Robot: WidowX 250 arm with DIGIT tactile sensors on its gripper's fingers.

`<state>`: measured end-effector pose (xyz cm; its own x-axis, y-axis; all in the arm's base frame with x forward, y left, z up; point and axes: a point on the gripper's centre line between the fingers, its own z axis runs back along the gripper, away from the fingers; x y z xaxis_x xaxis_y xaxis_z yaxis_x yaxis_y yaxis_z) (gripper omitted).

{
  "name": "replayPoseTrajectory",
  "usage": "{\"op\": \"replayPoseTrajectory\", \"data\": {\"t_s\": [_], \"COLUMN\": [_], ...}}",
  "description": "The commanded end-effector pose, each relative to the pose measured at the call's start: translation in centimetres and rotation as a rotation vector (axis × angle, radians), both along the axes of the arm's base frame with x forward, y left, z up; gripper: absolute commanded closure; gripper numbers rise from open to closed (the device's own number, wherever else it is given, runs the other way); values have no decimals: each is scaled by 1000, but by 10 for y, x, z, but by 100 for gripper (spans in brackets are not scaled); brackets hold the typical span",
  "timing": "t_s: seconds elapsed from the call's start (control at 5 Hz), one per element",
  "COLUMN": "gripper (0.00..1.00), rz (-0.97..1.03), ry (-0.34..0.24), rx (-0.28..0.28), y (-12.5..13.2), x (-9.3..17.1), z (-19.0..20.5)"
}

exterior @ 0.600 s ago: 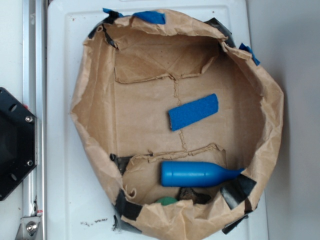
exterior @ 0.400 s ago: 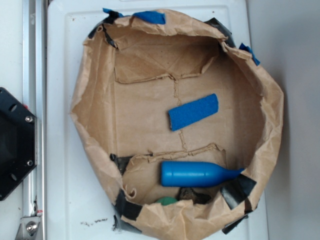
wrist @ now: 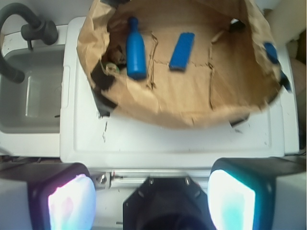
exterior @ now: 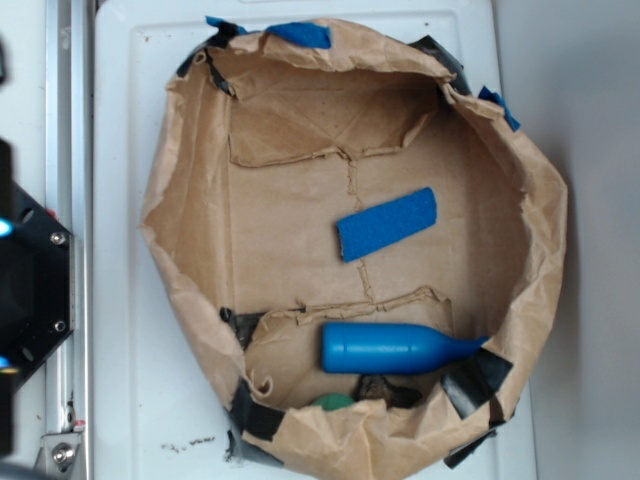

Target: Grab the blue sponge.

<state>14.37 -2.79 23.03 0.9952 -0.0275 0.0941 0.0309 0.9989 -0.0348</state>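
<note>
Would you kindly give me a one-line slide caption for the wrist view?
Open gripper hangs above the white counter, short of the brown paper nest holding the blue sponge beside the blue bottle.

A dark, blurred part of the arm (exterior: 8, 300) is now seen at the left edge of the exterior view, over the black base, where none was seen before.
</note>
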Motion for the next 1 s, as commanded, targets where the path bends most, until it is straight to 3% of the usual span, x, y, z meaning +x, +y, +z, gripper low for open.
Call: {"op": "replayPoseTrajectory", "data": {"t_s": [0.0,0.4,0.6,0.8], "gripper": [0,0,0,0], "rz": [74,74,138,196], "ry": [-17,-17,-26,-33], "rx": [0,0,-11,13], "y": [18,18,24,28], "x": [39,39,73,93], "z": [3,3,-29,-51]}}
